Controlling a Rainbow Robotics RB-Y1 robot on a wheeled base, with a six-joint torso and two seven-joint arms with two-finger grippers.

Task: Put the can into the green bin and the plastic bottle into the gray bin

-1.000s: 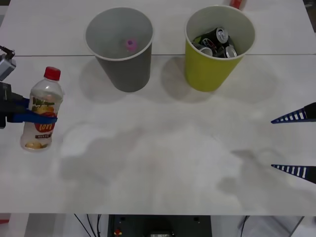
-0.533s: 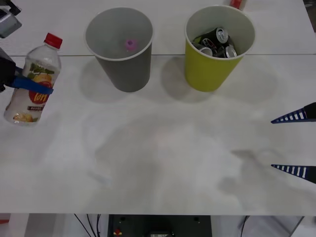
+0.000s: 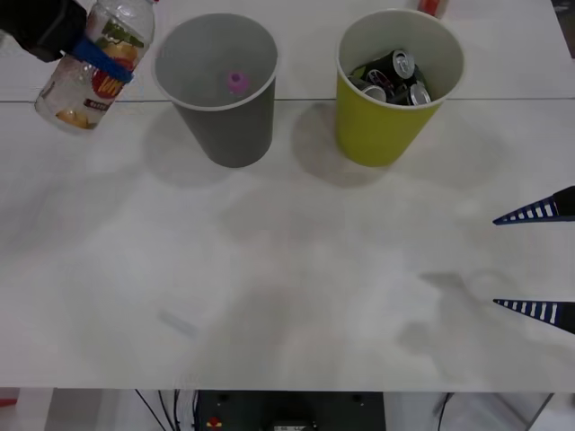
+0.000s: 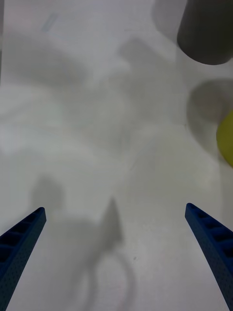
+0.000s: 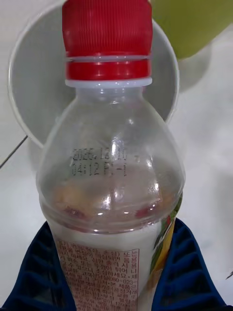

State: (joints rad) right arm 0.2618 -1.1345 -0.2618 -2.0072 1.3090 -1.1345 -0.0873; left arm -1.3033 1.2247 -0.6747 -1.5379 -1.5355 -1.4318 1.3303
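My left gripper (image 3: 101,56) is shut on the plastic bottle (image 3: 90,76) and holds it tilted in the air, just left of the gray bin (image 3: 220,126). In the left wrist view the bottle's red cap (image 5: 107,39) points at the gray bin's rim (image 5: 19,102), and blue fingers (image 5: 36,277) clamp the label. A pink-capped item (image 3: 237,81) lies inside the gray bin. The green bin (image 3: 382,130) stands to the right and holds black cans (image 3: 393,76). My right gripper (image 3: 539,262) waits open at the table's right edge.
The white table (image 3: 287,296) is bare in front of the bins. A red object (image 3: 431,5) shows behind the green bin. The right wrist view has the gray bin (image 4: 206,29) and green bin (image 4: 226,138) far beyond the open fingers (image 4: 19,243).
The left gripper has lifted the bottle off the table's left side and carried it up and away toward the gray bin, tilting it. The right arm stayed still.
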